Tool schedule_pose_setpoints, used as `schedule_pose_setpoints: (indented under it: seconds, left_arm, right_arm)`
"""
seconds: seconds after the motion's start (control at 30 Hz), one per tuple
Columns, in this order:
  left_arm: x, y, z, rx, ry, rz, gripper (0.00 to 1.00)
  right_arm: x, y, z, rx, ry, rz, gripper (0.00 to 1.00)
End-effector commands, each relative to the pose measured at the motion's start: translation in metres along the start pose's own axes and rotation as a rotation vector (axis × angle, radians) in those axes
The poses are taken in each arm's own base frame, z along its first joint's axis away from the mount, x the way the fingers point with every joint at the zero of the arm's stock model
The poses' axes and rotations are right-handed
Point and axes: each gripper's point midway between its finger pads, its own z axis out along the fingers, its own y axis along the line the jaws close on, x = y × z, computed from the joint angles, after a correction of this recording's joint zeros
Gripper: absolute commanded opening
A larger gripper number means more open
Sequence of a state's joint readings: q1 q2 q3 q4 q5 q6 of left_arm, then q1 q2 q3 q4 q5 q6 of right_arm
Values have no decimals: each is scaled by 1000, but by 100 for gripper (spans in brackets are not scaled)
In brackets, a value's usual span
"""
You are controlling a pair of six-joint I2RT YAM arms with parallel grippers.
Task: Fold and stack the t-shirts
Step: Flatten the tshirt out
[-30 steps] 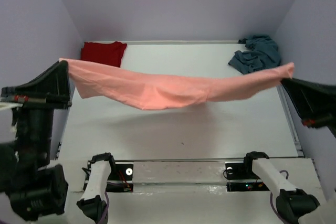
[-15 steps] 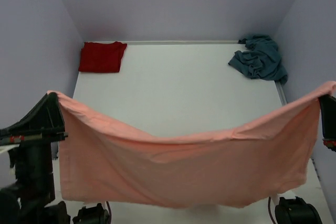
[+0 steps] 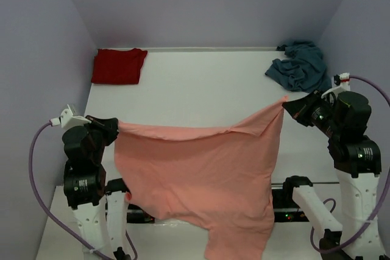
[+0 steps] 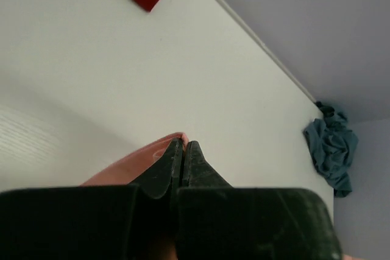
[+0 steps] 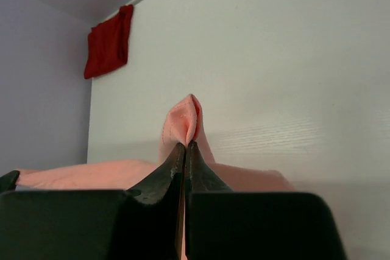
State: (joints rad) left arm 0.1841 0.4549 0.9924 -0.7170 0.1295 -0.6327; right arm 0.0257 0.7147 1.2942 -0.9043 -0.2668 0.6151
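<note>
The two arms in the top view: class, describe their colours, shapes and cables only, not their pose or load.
Both the left arm and right arm have black joint housings on white links. A purplish-grey cable loops beside each wrist. The left gripper and right gripper have black fingers tapering to wedges.

The overhead camera looks down from above and behind the arms, covering the whole desk (image 3: 207,89) to the far wall. Each wrist camera sits close behind its own jaws, high over the desk, the left facing far right, the right far left. All three share the pink shirt (image 3: 195,175) and red shirt (image 3: 119,66); the teal shirt (image 3: 298,65) shows overhead and from the left wrist.
</note>
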Motion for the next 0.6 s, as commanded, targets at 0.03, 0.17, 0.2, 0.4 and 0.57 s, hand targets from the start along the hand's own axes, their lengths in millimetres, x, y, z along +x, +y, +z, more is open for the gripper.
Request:
schedule_pose_setpoints:
  seconds: [0.03, 0.17, 0.2, 0.4, 0.57]
  left_arm:
    - [21, 15, 26, 49, -25, -26, 0]
    - [50, 36, 53, 32, 30, -28, 0]
    - [55, 42, 62, 30, 36, -24, 0]
    - [58, 40, 82, 52, 63, -52, 0]
    - [42, 37, 100, 44, 14, -63, 0]
  right_arm:
    - [-19, 9, 31, -102, -91, -55, 0]
    - [-7, -13, 73, -68, -18, -58, 0]
    - [0, -20, 83, -59, 6, -51, 0]
    - [5, -36, 133, -62, 38, -33, 0]
    - [-5, -41, 161, -48, 42, -42, 0]
